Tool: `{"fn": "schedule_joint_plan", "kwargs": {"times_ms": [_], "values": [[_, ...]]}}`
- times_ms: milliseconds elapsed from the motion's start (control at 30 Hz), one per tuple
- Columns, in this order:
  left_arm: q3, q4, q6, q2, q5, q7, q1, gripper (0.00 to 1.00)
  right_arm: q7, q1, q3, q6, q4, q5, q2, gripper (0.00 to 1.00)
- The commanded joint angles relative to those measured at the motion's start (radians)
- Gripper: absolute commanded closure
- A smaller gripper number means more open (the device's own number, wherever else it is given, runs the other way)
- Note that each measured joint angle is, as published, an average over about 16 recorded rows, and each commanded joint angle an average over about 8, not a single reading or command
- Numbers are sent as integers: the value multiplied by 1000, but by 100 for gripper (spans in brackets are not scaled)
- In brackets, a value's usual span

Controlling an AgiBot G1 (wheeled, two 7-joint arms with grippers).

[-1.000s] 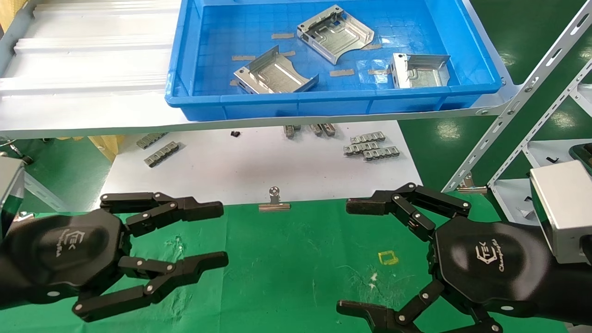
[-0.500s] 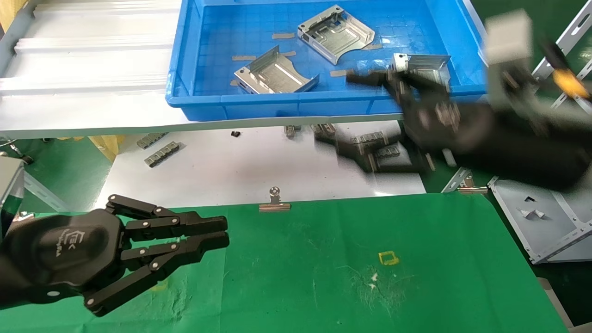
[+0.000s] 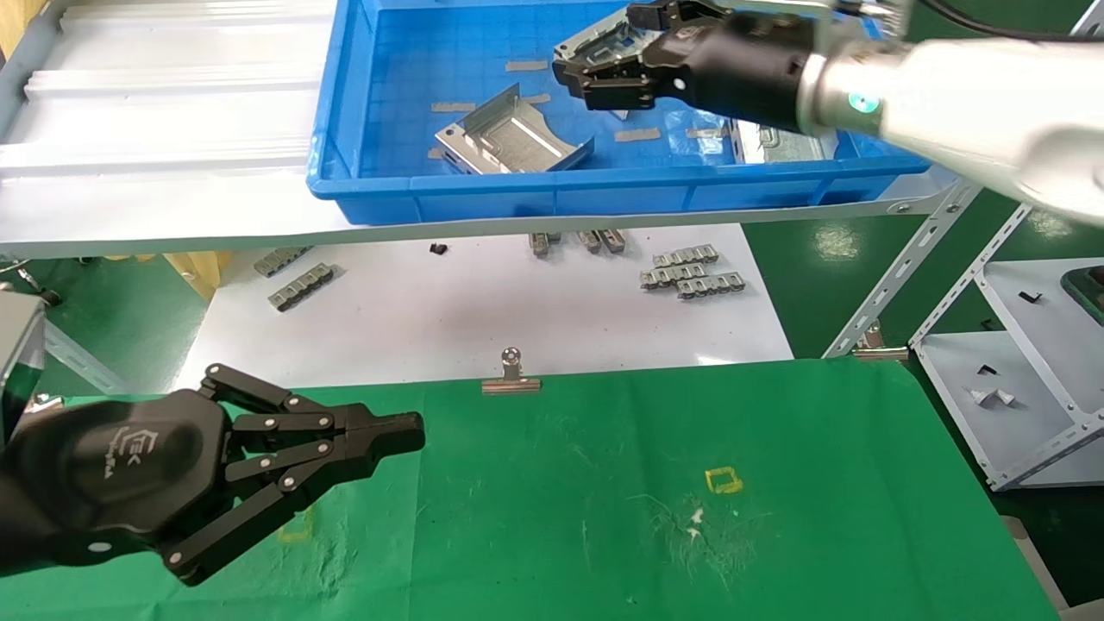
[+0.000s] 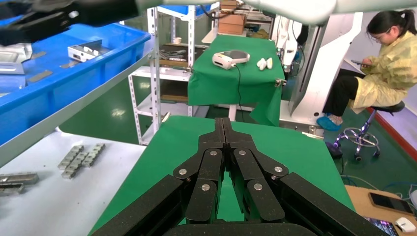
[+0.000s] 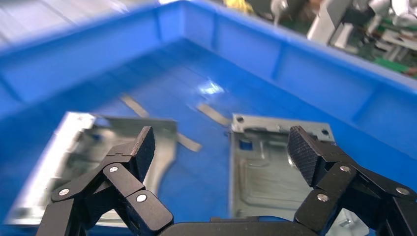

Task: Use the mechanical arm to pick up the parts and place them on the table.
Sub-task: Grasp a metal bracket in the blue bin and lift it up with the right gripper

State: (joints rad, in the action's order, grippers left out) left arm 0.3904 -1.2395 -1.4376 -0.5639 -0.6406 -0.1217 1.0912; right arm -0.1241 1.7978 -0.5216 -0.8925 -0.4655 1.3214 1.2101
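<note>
The wide table under bright green cloth [image 3: 604, 483] carries none of the shiny silver sheet-metal trays, so by my reading nothing has been delivered and all 3 parts remain to be moved. They lie in the large blue plastic bin [image 3: 483, 194] on the silvery ribbed metal shelf [image 3: 155, 112]: 1 near the bin's front wall [image 3: 509, 138], 1 at the back [image 3: 595, 43] under the right arm, and 1 at the right [image 3: 763, 147], partly hidden by that arm.

The white-shelled right arm with its silver cuff [image 3: 966, 86] reaches across the bin. Its black linked-finger right gripper [image 3: 604, 82] hangs spread wide just above the back tray; the wrist view shows both pads clear of the metal [image 5: 265, 162], grasping nothing. The black left gripper [image 3: 405, 431] is held well above the near left of the cloth, fingers clenched together on nothing.

1 second ago both grippers hovered spread over the green cloth. Since then the right arm has swung forward into the bin and the left fingers have closed; the trays have not shifted.
</note>
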Motion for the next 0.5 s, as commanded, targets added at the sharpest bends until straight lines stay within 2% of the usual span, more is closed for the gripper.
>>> {"fn": "schedule_joint_plan", "kwargs": {"times_ms": [33,67,100,167,200,433,500], "values": [[0,0,0,0,0,0,0,100,15,50,-27,30,93,46,51,79],[0,0,0,0,0,0,0,100,26,64,-33,42,128,56,69,90],[0,0,0,0,0,0,0,100,37,76,-38,53,158,63,85,97],[0,0,0,0,0,0,0,100,56,97,-44,73,209,73,111,100],[0,0,0,0,0,0,0,90,64,105,-47,81,229,76,122,100],[0,0,0,0,0,0,0,3,63,135,-82,106,288,86,152,100],[0,0,0,0,0,0,0,0,52,136,-95,106,285,87,154,100]]}}
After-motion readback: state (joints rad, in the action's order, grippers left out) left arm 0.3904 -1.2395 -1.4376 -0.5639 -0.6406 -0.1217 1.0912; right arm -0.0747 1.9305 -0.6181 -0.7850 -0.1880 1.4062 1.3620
